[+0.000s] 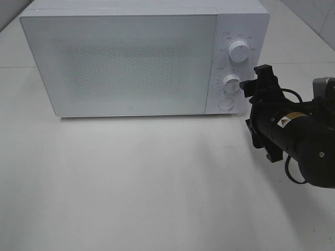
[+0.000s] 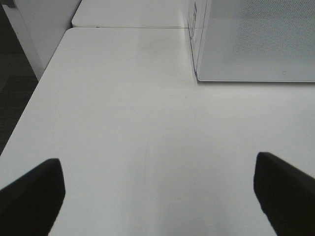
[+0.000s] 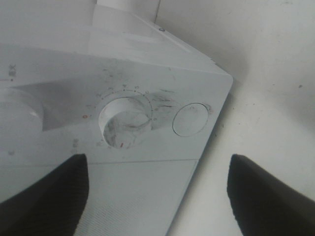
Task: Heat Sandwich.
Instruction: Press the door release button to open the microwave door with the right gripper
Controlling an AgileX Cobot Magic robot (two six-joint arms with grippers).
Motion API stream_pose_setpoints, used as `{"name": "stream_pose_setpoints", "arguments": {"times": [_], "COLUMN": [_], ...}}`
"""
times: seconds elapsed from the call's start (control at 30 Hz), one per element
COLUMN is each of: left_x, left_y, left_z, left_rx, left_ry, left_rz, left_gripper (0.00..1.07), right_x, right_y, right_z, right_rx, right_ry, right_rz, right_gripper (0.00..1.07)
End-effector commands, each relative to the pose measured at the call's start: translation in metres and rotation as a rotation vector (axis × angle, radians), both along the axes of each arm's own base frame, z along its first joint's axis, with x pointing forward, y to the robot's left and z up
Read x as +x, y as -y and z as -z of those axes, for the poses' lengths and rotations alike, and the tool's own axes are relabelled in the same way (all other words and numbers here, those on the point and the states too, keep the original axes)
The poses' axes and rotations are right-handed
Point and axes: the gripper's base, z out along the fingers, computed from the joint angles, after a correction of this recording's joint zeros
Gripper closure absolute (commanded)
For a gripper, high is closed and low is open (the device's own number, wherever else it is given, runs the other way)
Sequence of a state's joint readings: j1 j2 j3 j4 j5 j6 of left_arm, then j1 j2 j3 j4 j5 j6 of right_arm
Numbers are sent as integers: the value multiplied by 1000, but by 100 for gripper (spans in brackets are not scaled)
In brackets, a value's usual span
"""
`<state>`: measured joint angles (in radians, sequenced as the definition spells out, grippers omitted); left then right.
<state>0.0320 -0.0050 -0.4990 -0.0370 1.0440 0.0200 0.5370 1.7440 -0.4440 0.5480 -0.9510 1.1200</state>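
From the high camera: a white microwave (image 1: 120, 63) stands on the white table (image 1: 131, 188) with its door (image 1: 125, 60) shut; the right claw (image 1: 246, 86) reaches in from the side at the control panel, its tips right by the lower dial (image 1: 231, 82), with the round button (image 1: 226, 104) just beneath (whether a tip touches the dial I cannot tell). The sandwich is nowhere in sight; most likely it sits behind that closed door, though nothing here proves it.

From the left wrist: the left claw (image 2: 157, 196) is spread wide with nothing in it, hanging over bare table, well apart from the microwave's near corner.

From the right wrist: the right claw's jaws stand apart and empty, framing the lower dial (image 3: 125, 123) and the button (image 3: 191, 119) ahead.

As for the sandwich, I judge it light, soft and layered, apt to squash or slide apart; a gentle pinch from top and bottom, holding all the layers together, would suit it best.
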Motion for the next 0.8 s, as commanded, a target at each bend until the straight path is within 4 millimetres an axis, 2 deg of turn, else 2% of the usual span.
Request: {"name": "stream_pose_setpoints", "arguments": {"times": [0.03, 0.33, 0.43, 0.5, 0.53, 0.63, 0.8], "left_x": [-3, -3, -3, -3, -3, -3, -3], "left_y": [0, 0, 0, 0, 0, 0, 0], "left_z": [1, 1, 1, 1, 1, 1, 1], "left_rx": [1, 1, 1, 1, 1, 1, 1], "left_ry": [31, 31, 31, 31, 31, 31, 31], "left_rz": [-5, -5, -5, -5, -5, -5, -5], "left_gripper": [9, 9, 9, 9, 9, 9, 9], "right_x": [-7, -25, -34, -35, -38, -38, -38], "right_y": [0, -3, -4, -5, -5, -3, 1], "right_z": [-9, -24, -27, -28, -31, -40, -54], "right_rx": [-96, -370, -495, -525, -590, -672, -761], "right_ry": [-31, -123, -163, -166, -181, -230, -210], "right_rz": [-88, -354, -496, -529, -613, -762, -889], "right_gripper": [31, 31, 31, 31, 31, 31, 31]}}
